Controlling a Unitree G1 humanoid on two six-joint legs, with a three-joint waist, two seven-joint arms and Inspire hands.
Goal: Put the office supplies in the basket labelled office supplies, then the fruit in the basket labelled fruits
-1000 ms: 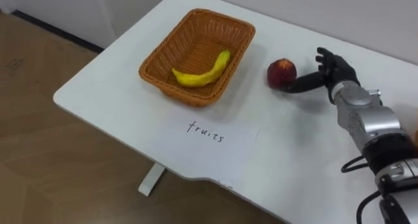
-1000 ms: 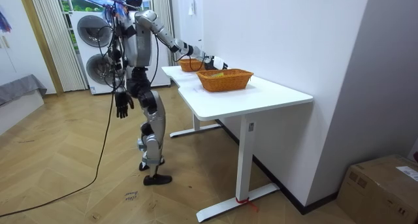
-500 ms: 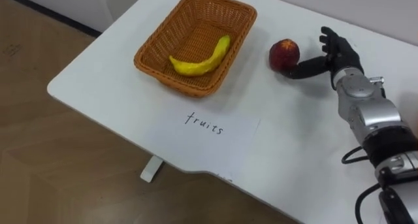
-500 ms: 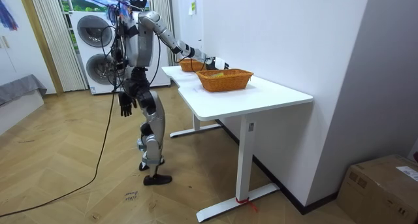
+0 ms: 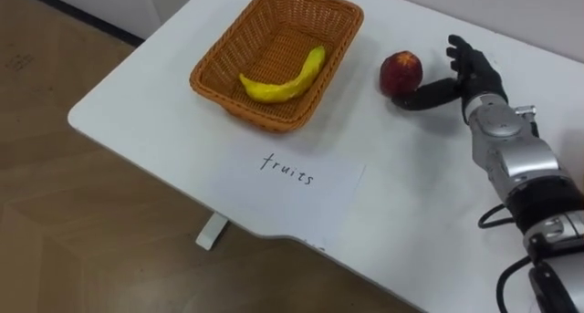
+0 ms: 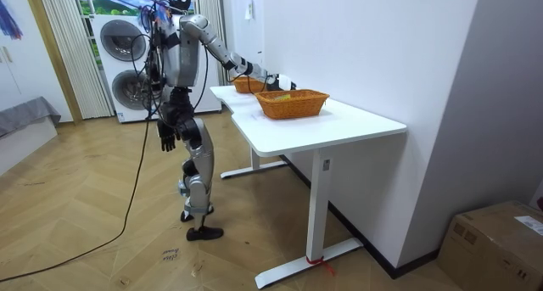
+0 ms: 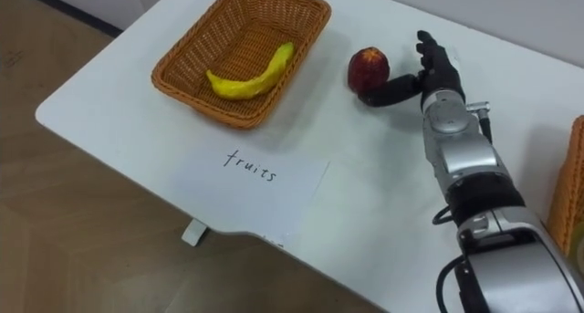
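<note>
Our right hand point(image 5: 473, 78) lies over the white table point(image 5: 411, 203) fully open. Its thumb point(image 5: 425, 97) stretches out against the lower edge of the red apple point(image 5: 401, 72), while the other fingers stand up loosely just beside the fruit and do not close round it. The apple sits on the tabletop at the hand's 9 o'clock, outside any basket.

At about 9 o'clock from the apple, a little apart from it, we find the wicker fruit basket point(image 5: 339, 19) with a yellow banana point(image 5: 282, 80) lying on its floor. At the basket's 6 o'clock a sheet of paper point(image 5: 315, 187) with a handwritten word lies flat near the table's front edge. At 4 o'clock from the hand, the rim of a second wicker basket point(image 7: 569, 190) shows at the picture's edge.

In the room view we stand at the table's long side, a washing machine point(image 6: 118, 41) behind us, our right arm reaching over the top and our left hand point(image 6: 167, 141) hanging by the hip.
</note>
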